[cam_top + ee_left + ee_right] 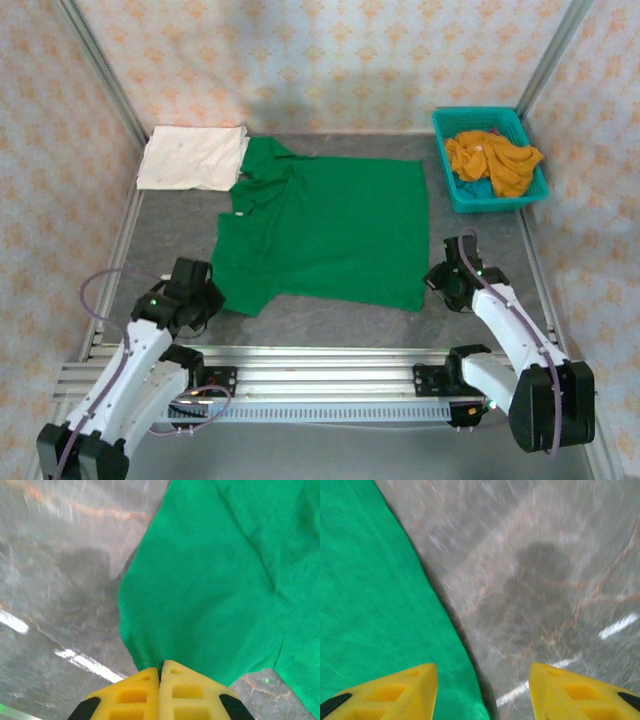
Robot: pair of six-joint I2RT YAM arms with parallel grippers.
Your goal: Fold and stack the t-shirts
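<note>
Across table point(340, 322) centre, green shirt point(330, 225) lies flat. Left gripper point(160, 666) clenched on its near sleeve edge; right gripper point(482, 675) released, jaws straddling near hem edge. We want right biting cloth first, then both corners lifted level, folded over without dragging.

It is a robot test cell in a lab. Two arms point(130, 370) are bolted to an aluminium rail point(330, 365) along the bottom of the frame. Patterned wall panels point(320, 60) on metal posts point(103, 65) box in a grey table point(330, 320).
</note>
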